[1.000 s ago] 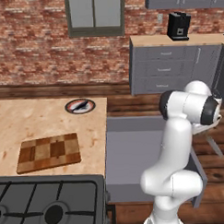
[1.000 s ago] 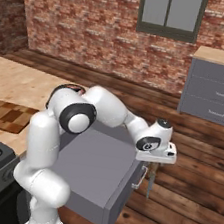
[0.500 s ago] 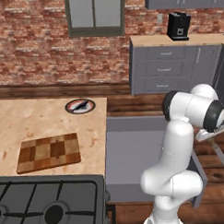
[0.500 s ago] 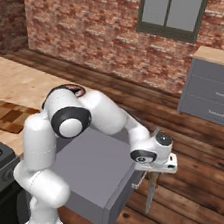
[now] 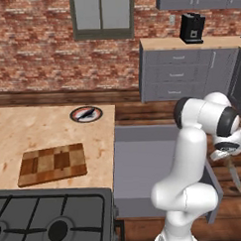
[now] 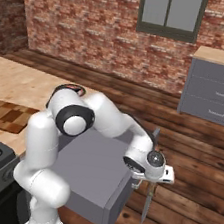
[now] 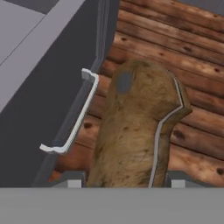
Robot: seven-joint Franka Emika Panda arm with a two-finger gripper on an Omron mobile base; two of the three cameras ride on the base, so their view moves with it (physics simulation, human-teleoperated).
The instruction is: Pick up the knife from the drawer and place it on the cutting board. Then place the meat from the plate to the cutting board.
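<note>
One hand: the gripper [image 7: 124, 181] is clamping the brown wooden handle of the knife [image 7: 135, 135], with a dark finger [image 7: 70, 180] showing on either side of the handle.
Knife position: it is hanging blade-down from the gripper [image 6: 151, 179] out past the front of the open drawer [image 6: 96, 167], over the wooden floor [image 6: 199, 151]; the thin grey blade of the knife [image 6: 147, 205] is pointing at the planks.
Handling: the knife [image 5: 232, 168] looks light, stiff and slim. The wooden handle is the safe place to hold, as the gripper [image 5: 224, 155] is doing now; the thin blade seems likely to swing if the hand turns fast.
Drawer: it is standing pulled out, its silver bar handle [image 7: 72, 120] just beside the knife handle.
In the way: the drawer front and the robot's own white arm are lying between the knife and the counter, so the carry probably calls for a lift first.
Cutting board: the cutting board [image 5: 52, 164] is resting bare on the counter [image 5: 23, 131], well apart from the knife.
Plate: the plate [image 5: 86, 114] is sitting beyond the board with the meat [image 5: 88, 113] on it.
Nearby: a stove [image 5: 52, 220] is lying just in front of the board.
</note>
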